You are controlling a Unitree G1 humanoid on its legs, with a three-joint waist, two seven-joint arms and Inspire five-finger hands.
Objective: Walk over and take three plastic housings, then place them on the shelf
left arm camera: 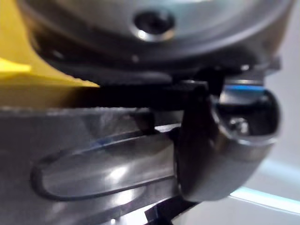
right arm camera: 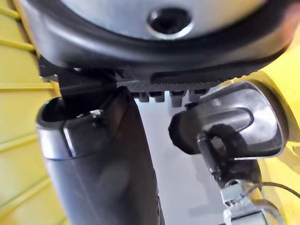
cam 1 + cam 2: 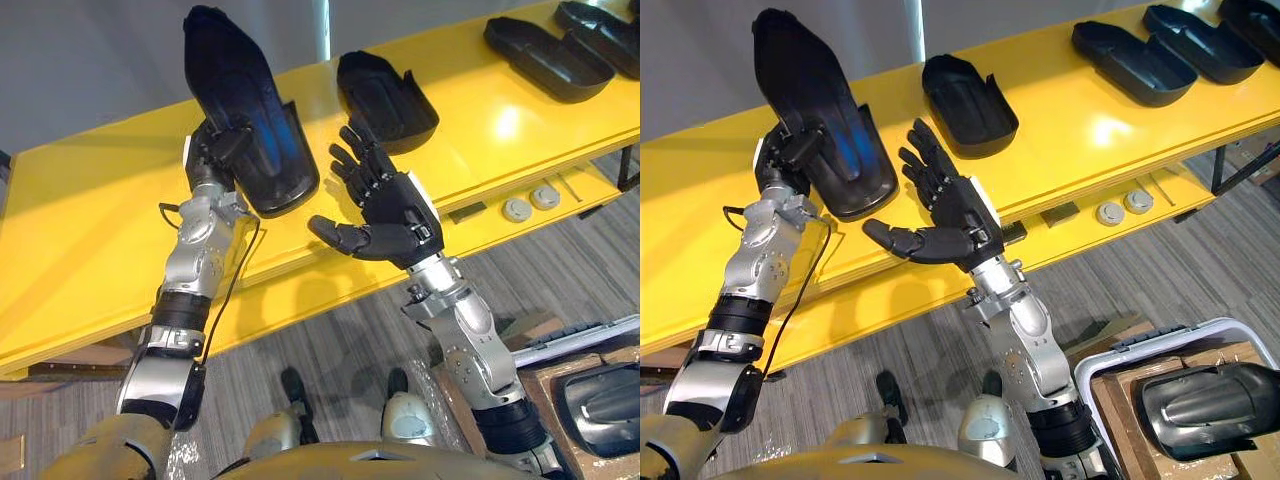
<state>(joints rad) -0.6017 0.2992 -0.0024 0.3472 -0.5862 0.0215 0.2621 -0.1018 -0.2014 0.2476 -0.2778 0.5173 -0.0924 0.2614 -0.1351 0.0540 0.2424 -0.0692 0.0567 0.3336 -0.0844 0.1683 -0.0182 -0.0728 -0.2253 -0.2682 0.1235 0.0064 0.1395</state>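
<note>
My left hand (image 3: 222,145) is shut on the lower end of a long black plastic housing (image 3: 235,95). It holds the housing up at a tilt above the yellow shelf (image 3: 90,210). The glossy skin of that housing (image 1: 93,164) runs past the left thumb (image 1: 211,154) in the left wrist view. My right hand (image 3: 392,212) hovers just right of it, open, fingers spread, thumb pointing toward the left arm, holding nothing. A second black housing (image 3: 385,98) lies on the shelf behind the right hand. Three more housings (image 3: 1130,62) (image 3: 1205,42) lie at the shelf's far right.
A white-rimmed bin (image 3: 1140,350) at the lower right holds another dark housing (image 3: 1210,405) on cardboard. Two small round discs (image 3: 517,209) (image 3: 545,197) rest on the shelf's lower front ledge. Grey floor runs below the shelf's front edge.
</note>
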